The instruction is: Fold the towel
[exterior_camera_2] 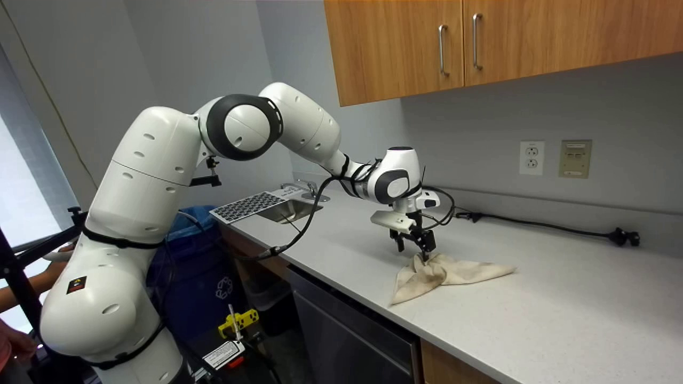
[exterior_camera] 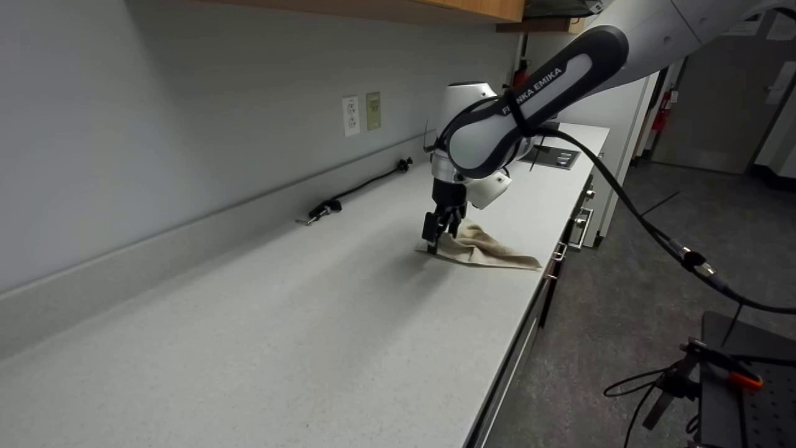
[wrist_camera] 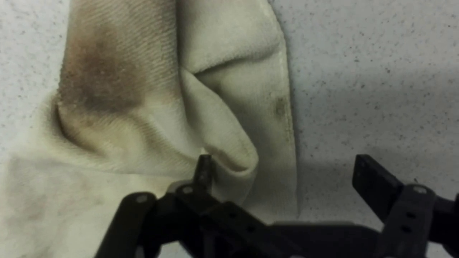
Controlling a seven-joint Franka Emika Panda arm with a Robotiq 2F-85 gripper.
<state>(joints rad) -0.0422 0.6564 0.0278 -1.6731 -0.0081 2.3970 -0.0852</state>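
Note:
A cream towel lies rumpled on the counter in both exterior views [exterior_camera: 488, 250] [exterior_camera_2: 461, 272]. In the wrist view the towel [wrist_camera: 229, 39] has raised folds, a dark brown stain at upper left and a stitched edge on the right. My gripper [wrist_camera: 283, 161] is open around that edge. Its left finger is at the folds, touching or just over the cloth. Its right finger is over bare counter beyond the edge. The gripper also shows low at the towel in both exterior views [exterior_camera: 443, 241] [exterior_camera_2: 412, 253]. The cloth beneath the gripper body is hidden.
The white counter [exterior_camera: 280, 336] runs along a wall. A black cable with clamp ends [exterior_camera: 367, 183] lies by the wall, also visible in an exterior view [exterior_camera_2: 544, 226]. A sink [exterior_camera_2: 291, 212] with a checkered board [exterior_camera_2: 248, 207] is at the far end. Wooden cabinets [exterior_camera_2: 395, 53] hang above.

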